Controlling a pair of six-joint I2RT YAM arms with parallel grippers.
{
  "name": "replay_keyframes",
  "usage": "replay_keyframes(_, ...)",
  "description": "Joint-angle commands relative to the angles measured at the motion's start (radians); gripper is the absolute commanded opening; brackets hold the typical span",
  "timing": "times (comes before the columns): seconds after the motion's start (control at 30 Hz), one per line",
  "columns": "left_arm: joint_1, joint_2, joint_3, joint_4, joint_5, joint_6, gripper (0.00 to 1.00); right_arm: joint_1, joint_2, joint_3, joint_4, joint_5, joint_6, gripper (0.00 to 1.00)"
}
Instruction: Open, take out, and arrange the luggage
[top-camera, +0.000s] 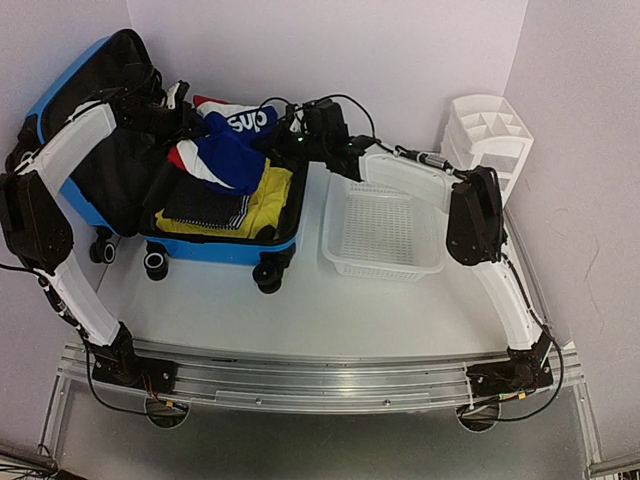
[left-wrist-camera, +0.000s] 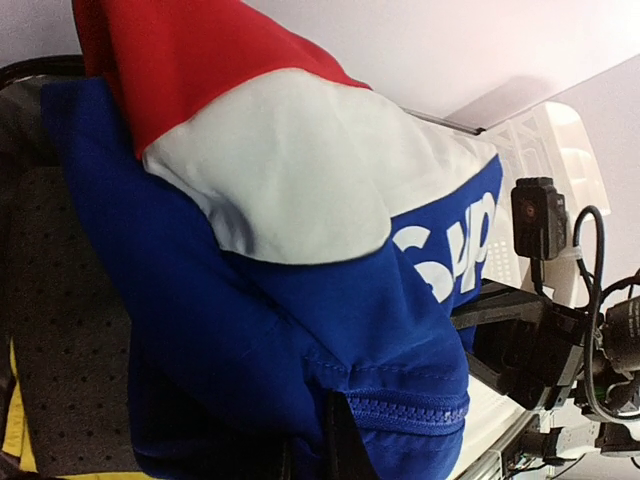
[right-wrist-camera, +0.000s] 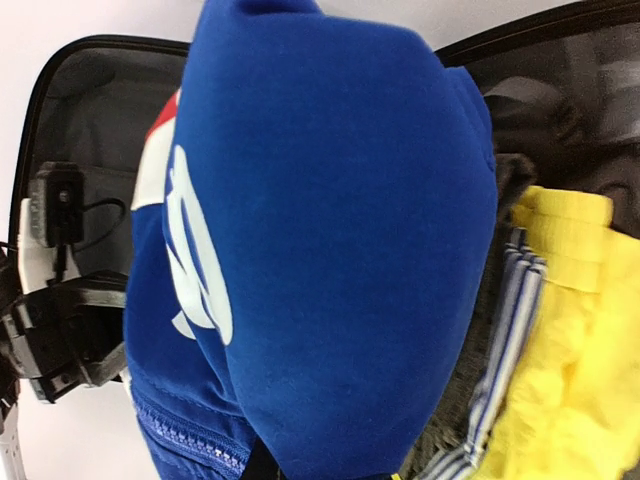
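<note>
The left gripper is clenched on one end of the jacket and the right gripper is clenched on the other. The blue, white and red cloth hangs bunched between them. Just below the fingers lies the open luggage, holding a yellow garment and a dark garment. Its lid stands raised beyond the left gripper. Outward of the right gripper, a white basket sits on the table, with a white organiser past it.
</note>
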Motion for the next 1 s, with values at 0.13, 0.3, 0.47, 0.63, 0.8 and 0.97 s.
replay_keyframes(0.13, -0.157, 0.072, 0.152, 0.031, 0.035, -0.077, 0.00, -0.118, -0.358, -0.272, -0.009, -0.080, -0.066, 0.00)
replay_keyframes(0.3, -0.283, 0.144, 0.205, 0.059, 0.027, -0.097, 0.00, -0.175, -0.500, -0.445, -0.019, -0.111, -0.072, 0.00)
replay_keyframes(0.47, -0.384, 0.241, 0.332, 0.076, 0.007, -0.106, 0.00, -0.227, -0.639, -0.606, -0.044, -0.114, -0.051, 0.00)
replay_keyframes(0.63, -0.499, 0.337, 0.417, 0.122, -0.013, -0.111, 0.00, -0.270, -0.765, -0.704, -0.245, -0.108, -0.097, 0.00)
replay_keyframes(0.8, -0.565, 0.408, 0.427, 0.155, -0.020, -0.165, 0.00, -0.357, -0.854, -0.876, -0.283, -0.176, -0.065, 0.00)
replay_keyframes(0.97, -0.619, 0.446, 0.384, 0.204, -0.042, -0.204, 0.00, -0.418, -0.826, -0.994, -0.292, -0.282, -0.074, 0.00)
